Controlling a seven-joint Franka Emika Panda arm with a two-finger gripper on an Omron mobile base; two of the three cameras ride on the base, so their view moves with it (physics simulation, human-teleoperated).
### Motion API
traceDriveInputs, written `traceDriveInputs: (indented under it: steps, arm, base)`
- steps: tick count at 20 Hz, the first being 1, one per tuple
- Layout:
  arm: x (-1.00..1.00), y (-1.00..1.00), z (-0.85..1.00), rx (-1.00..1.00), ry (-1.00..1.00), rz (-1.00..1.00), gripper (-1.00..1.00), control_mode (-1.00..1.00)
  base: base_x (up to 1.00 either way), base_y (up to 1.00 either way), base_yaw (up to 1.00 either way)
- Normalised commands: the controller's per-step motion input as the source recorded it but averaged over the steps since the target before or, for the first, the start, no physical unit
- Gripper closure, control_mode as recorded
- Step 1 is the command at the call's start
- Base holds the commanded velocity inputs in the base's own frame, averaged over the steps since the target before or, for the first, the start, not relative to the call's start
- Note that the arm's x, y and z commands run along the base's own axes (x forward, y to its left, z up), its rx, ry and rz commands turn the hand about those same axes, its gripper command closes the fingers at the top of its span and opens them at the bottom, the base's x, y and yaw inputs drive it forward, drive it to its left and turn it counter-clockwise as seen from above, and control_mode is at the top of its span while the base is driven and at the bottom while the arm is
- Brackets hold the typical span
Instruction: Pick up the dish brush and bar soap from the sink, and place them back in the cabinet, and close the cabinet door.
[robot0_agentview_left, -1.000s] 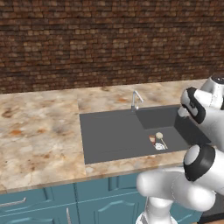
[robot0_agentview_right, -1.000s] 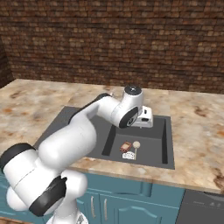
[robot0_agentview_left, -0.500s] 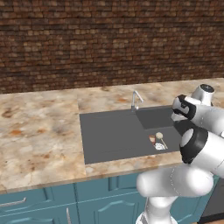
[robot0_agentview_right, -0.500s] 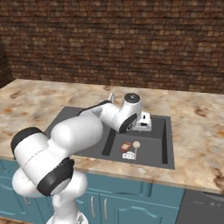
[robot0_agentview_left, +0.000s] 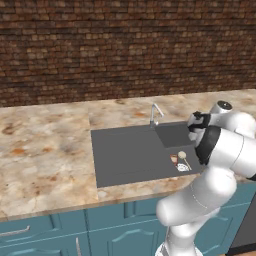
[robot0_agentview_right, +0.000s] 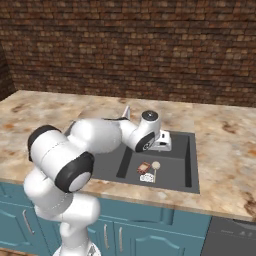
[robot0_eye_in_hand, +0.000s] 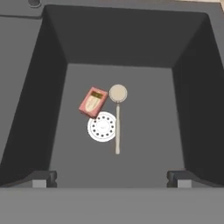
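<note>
The dark grey sink (robot0_agentview_left: 125, 150) has a deeper section on its right. On that section's floor lie the dish brush (robot0_eye_in_hand: 117, 118), cream head up and thin handle down the picture, and the reddish-brown bar soap (robot0_eye_in_hand: 92, 102), just left of the brush head. Both also show as a small brush (robot0_agentview_right: 155, 166) and soap (robot0_agentview_right: 144, 167) beside each other. My gripper (robot0_eye_in_hand: 111, 179) hangs open above the deep section, pointing down at them, with nothing between its fingers. Its hand (robot0_agentview_right: 162, 142) sits over the basin's front part. The cabinet and its door are out of view.
A white perforated drain disc (robot0_eye_in_hand: 103, 127) lies against the brush handle, below the soap. A small silver faucet (robot0_agentview_left: 155, 113) stands behind the sink. Speckled stone counter (robot0_agentview_left: 45, 150) surrounds the basin, a brick wall (robot0_agentview_left: 125, 45) rises behind, and low teal cupboards (robot0_agentview_right: 140, 230) run beneath.
The arm's elbow has swung round and the hand has shifted slightly and sunk a little over the deep section. The jaws stayed open; brush and soap have not moved.
</note>
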Motion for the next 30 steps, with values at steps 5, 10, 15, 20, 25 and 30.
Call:
traceDriveInputs:
  steps: [5, 10, 15, 20, 25, 30]
  arm:
    - [0.45, 0.0, -0.28, 0.0, 0.06, 0.0, -1.0, -1.0]
    - [0.39, -0.01, -0.26, 0.0, 0.06, 0.0, -1.0, -1.0]
    - [0.36, -0.06, -0.29, 0.0, 0.02, 0.0, -1.0, -1.0]
    - [0.32, -0.12, -0.32, 0.0, 0.0, 0.0, -1.0, -1.0]
    - [0.2, -0.15, -0.43, 0.0, 0.0, 0.0, -1.0, -1.0]
    - [0.03, -0.18, -0.5, 0.0, 0.0, 0.0, -1.0, -1.0]
  base:
    - [0.0, 0.0, 0.0]
    - [0.0, 0.0, 0.0]
    - [0.0, 0.0, 0.0]
    - [0.0, 0.0, 0.0]
    - [0.0, 0.0, 0.0]
    - [0.0, 0.0, 0.0]
